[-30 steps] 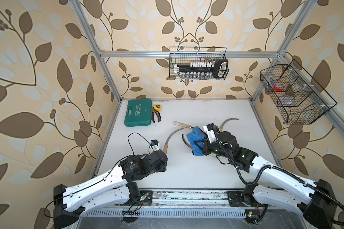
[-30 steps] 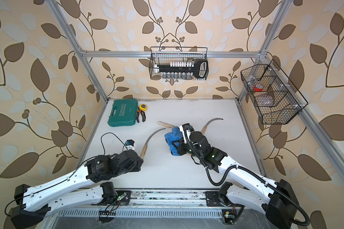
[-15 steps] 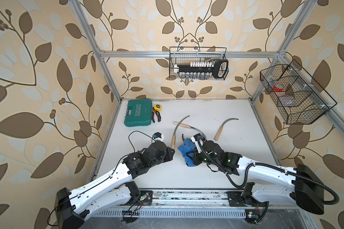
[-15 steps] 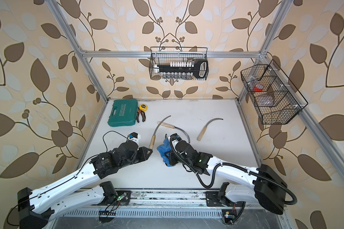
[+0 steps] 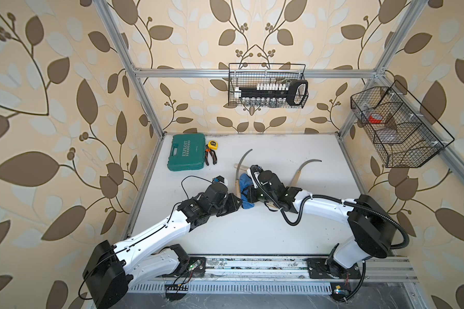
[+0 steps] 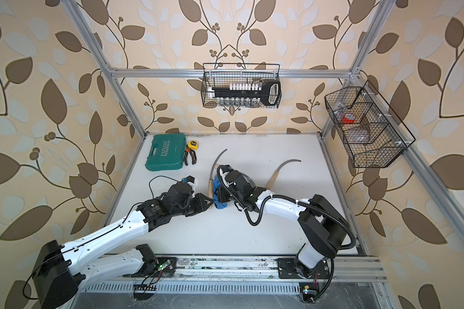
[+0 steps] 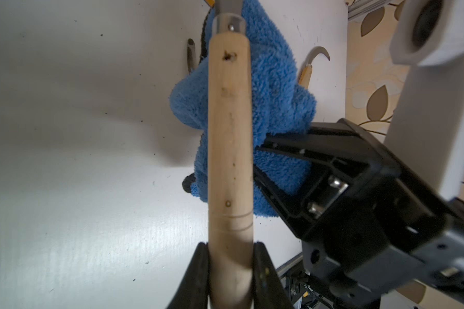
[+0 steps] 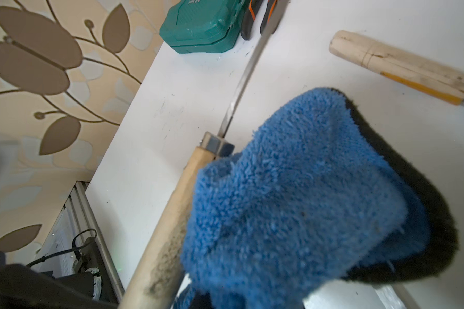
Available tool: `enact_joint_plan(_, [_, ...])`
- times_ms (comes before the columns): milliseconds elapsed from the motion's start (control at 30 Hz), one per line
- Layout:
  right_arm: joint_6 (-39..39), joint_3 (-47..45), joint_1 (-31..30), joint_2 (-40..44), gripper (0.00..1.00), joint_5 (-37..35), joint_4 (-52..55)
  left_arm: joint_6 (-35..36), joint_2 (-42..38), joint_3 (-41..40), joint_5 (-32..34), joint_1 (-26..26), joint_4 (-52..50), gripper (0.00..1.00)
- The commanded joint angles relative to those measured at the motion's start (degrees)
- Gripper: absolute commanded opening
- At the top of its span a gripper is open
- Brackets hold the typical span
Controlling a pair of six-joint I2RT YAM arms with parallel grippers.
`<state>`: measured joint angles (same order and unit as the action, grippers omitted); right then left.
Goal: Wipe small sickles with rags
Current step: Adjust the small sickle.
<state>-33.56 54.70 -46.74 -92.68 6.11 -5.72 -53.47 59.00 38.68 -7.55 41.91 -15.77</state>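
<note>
Currently on the table (image 5: 279, 232), with contents and condition:

Item 1: held sickle (image 7: 230, 147). Pale wooden handle, metal ferrule, thin curved grey blade pointing toward the back wall. Location: near the table's middle, with the butt end of the handle clamped between the jaws of the left tool (image 7: 231, 256). Judging by its shadow, it seems to ride well clear of the surface.

Item 2: rag (image 7: 273, 80). Blue microfibre, dark trim, bunched. Location: grasped by the right tool (image 7: 273, 163), whose jaws are clenched on a fold of it. The cloth is pressed against the side of the held sickle's handle, from just below the ferrule downward.

Item 3: second sickle (image 5: 303, 168). Lying free toward the right of the table, apart from both tools.

Item 4: third sickle (image 8: 402, 69). Handle lying just beside the rag; blade mostly hidden under the right arm in both top views. A fourth cannot be picked out.

Sundries, not in use: green case (image 5: 186, 152), pliers (image 5: 211, 158), tape measure (image 5: 212, 144), all in the far left corner.

Step in hand, as judged: wiping the handle of Item 1. The next move likely calls for drawing the rag past the ferrule and along the blade, following its curve. The left clamp must hold firm against the pull, and cloth must stay between the jaws and the edge.
</note>
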Motion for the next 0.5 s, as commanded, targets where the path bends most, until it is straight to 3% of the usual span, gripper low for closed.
enact_joint_plan(0, [1.5, 4.4, -0.9, -0.7, 0.0, 3.3, -2.1, 3.1, -0.5, -0.6, -5.3, 0.0, 6.3, 0.0])
enact_joint_plan(167, [2.7, 5.2, -2.5, 0.1, 0.0, 0.3, 0.5, 3.9, -0.5, -3.1, -7.6, -2.7, 10.4, 0.0])
enact_joint_plan(367, [1.2, -3.5, -1.4, 7.4, 0.0, -6.0, 1.9, 6.3, 1.0, -3.3, -14.2, -9.7, 13.3, 0.0])
enact_joint_plan(467, [1.5, -6.5, -1.2, 10.2, 0.0, -8.0, 2.5, 8.7, 0.2, -1.6, -14.4, -11.3, 10.9, 0.0])
